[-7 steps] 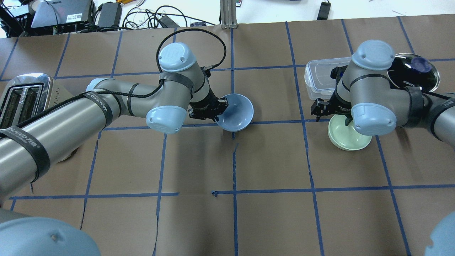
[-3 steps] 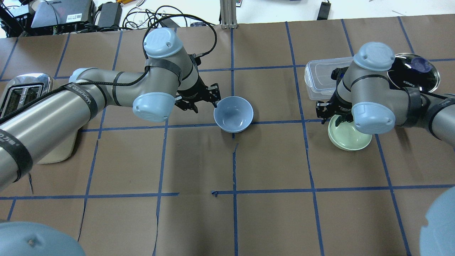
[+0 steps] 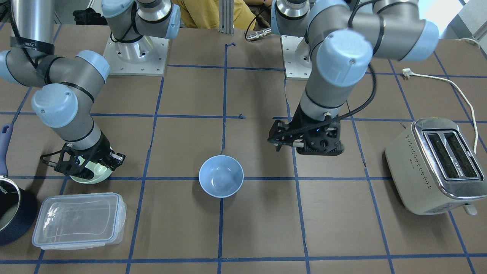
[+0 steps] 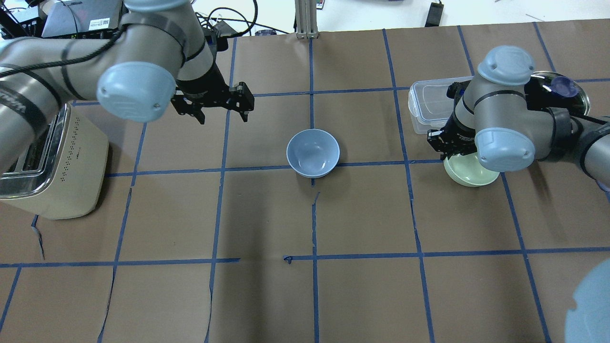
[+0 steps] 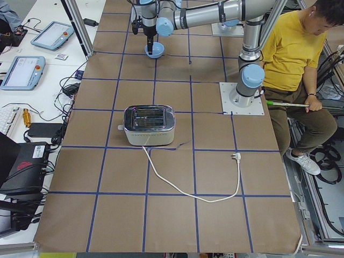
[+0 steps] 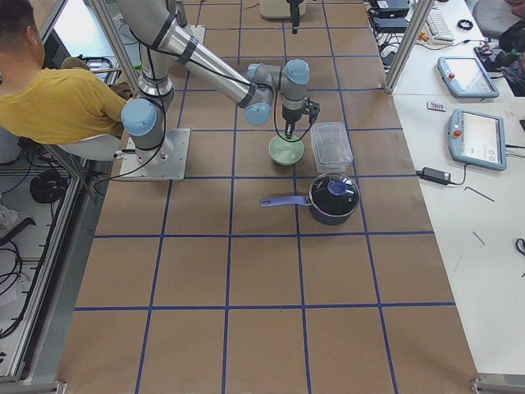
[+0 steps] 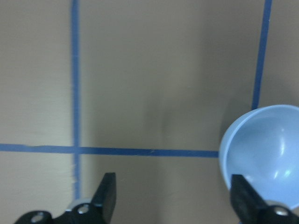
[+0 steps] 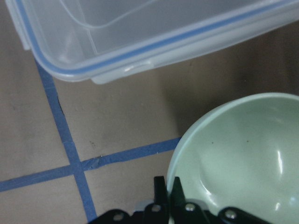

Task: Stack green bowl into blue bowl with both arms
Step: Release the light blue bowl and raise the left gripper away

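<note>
The blue bowl (image 4: 313,152) stands upright and alone on the brown paper at mid-table; it also shows in the front view (image 3: 221,176) and at the right of the left wrist view (image 7: 266,154). My left gripper (image 4: 224,116) (image 3: 306,149) (image 7: 174,196) is open and empty, raised, well clear of the blue bowl on my left side. The green bowl (image 4: 472,175) (image 3: 94,174) (image 8: 243,154) sits at my right. My right gripper (image 4: 450,153) (image 8: 166,191) is shut on its left rim, and the bowl looks slightly tilted.
A clear plastic container (image 4: 429,102) (image 3: 78,220) lies just beyond the green bowl. A dark blue saucepan with a lid (image 4: 555,93) (image 6: 332,197) stands at the far right. A toaster (image 4: 52,157) (image 3: 437,163) with its cord (image 3: 449,82) stands at the left.
My left gripper let go of the blue bowl's rim, opened and drew back up and to the left. My right gripper closed on the green bowl's rim, and the bowl shifted slightly.
</note>
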